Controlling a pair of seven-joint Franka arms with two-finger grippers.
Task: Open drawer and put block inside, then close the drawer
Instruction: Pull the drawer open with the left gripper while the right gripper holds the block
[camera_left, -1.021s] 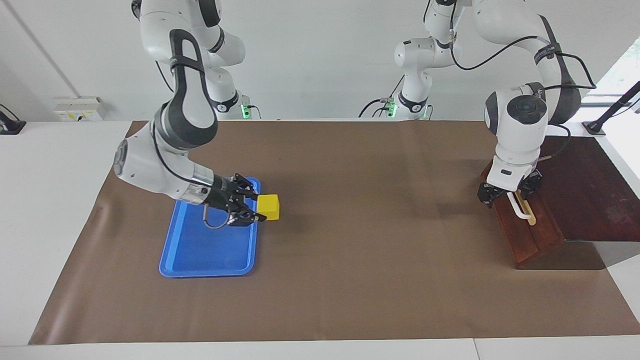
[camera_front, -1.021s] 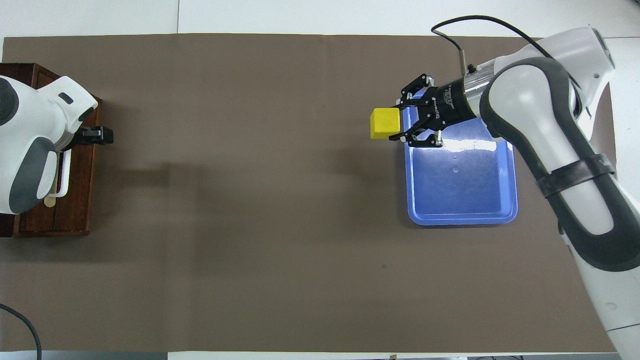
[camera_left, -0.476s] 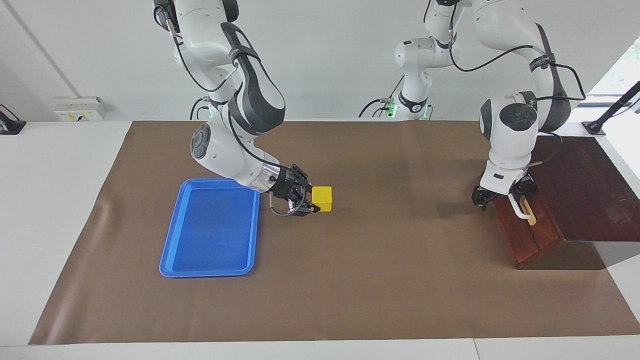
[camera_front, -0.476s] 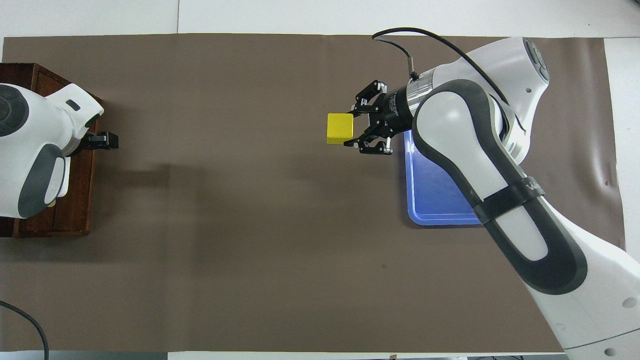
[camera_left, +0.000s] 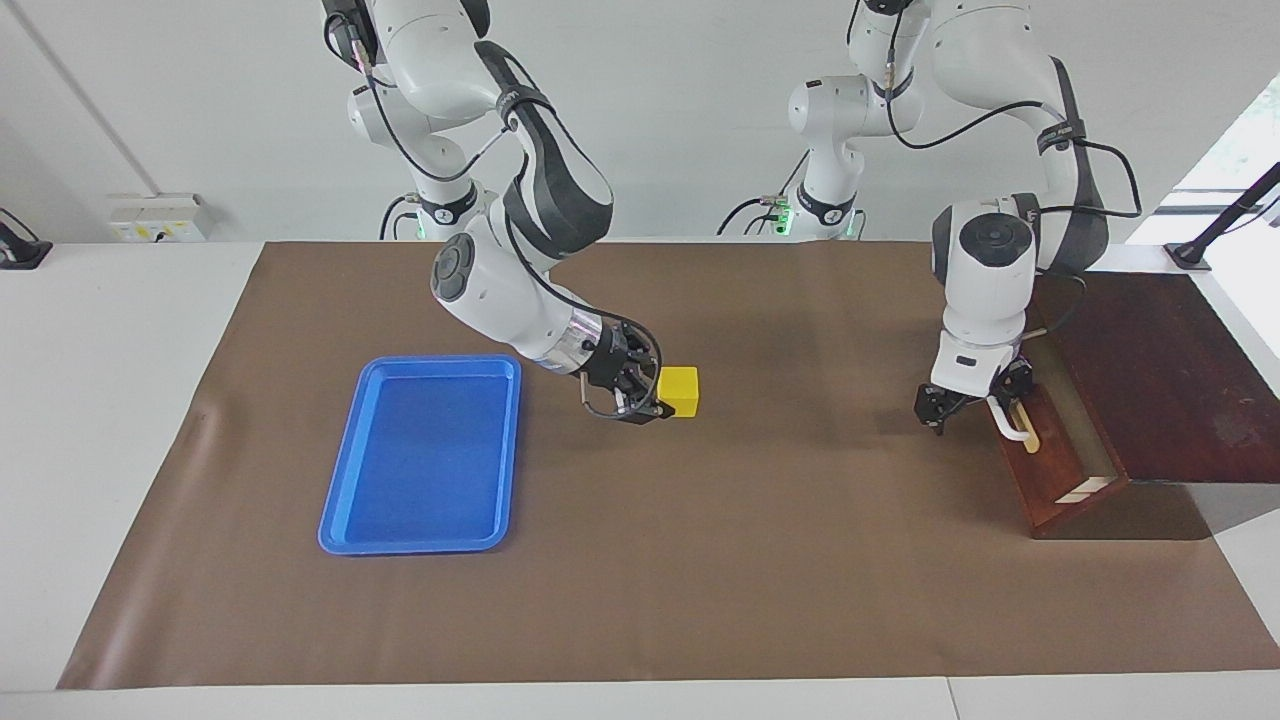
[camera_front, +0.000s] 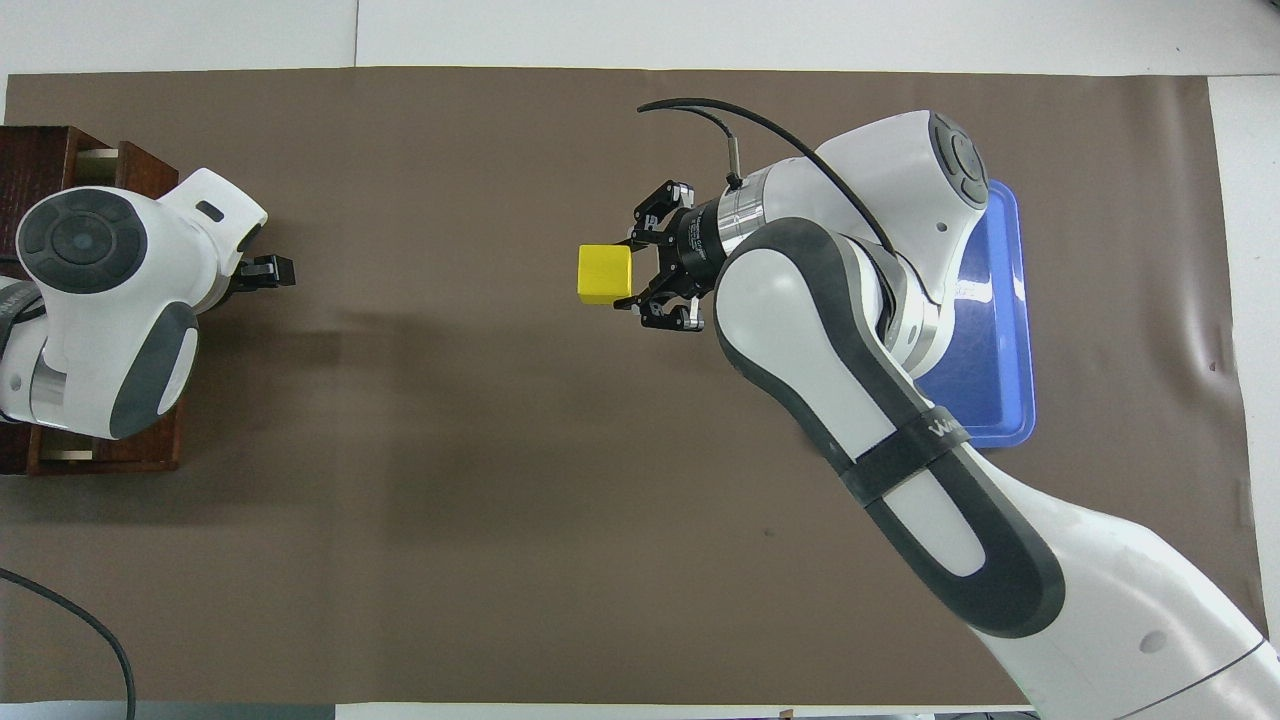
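The yellow block (camera_left: 681, 391) (camera_front: 604, 273) hangs over the middle of the brown mat, with my right gripper (camera_left: 661, 394) (camera_front: 632, 272) shut on it from the tray's side. At the left arm's end, the dark wooden drawer (camera_left: 1053, 480) stands partly pulled out of its cabinet (camera_left: 1170, 370). A strip of the drawer's pale interior (camera_left: 1074, 418) shows. My left gripper (camera_left: 975, 395) is open at the upper end of the white handle (camera_left: 1008, 424), one finger on each side of it. In the overhead view the left wrist hides the handle.
A flat blue tray (camera_left: 425, 460) (camera_front: 1000, 330) lies on the mat at the right arm's end, with nothing in it. The brown mat (camera_left: 800, 560) covers most of the table. White table shows around its edges.
My right arm has carried the block off the tray's edge toward the left arm's end. My left gripper has drawn the drawer out by its handle, baring the pale interior.
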